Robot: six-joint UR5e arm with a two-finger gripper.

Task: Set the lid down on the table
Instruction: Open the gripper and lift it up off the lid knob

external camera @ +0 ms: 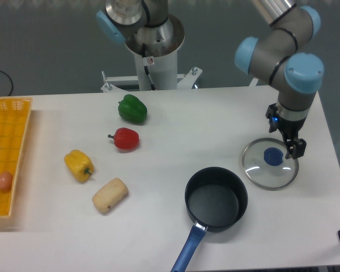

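You have the lid (270, 164) lying flat on the table (175, 164), over toward the right edge, with its small blue knob (272, 156) facing up and nothing gripping it. Just above it hangs the gripper (291, 143), its dark fingers (298, 148) pointing down beside the knob's upper right and clear of the glass; from this angle you cannot tell for sure whether the fingers stand apart or together, only that they hold nothing. Just to the lid's lower left sits the black pot (216, 198), uncovered, its blue handle (187, 253) running down toward the front edge of the table; pot and lid lie near each other but do not touch. Farther left you find a red pepper (125, 139) with a green pepper (132, 109) behind it, then a yellow pepper (79, 165) and a pale bread roll (110, 195) nearer the front. At the far left edge stands a yellow grid tray (11, 130), with a small pinkish egg-like item (4, 181) inside it.
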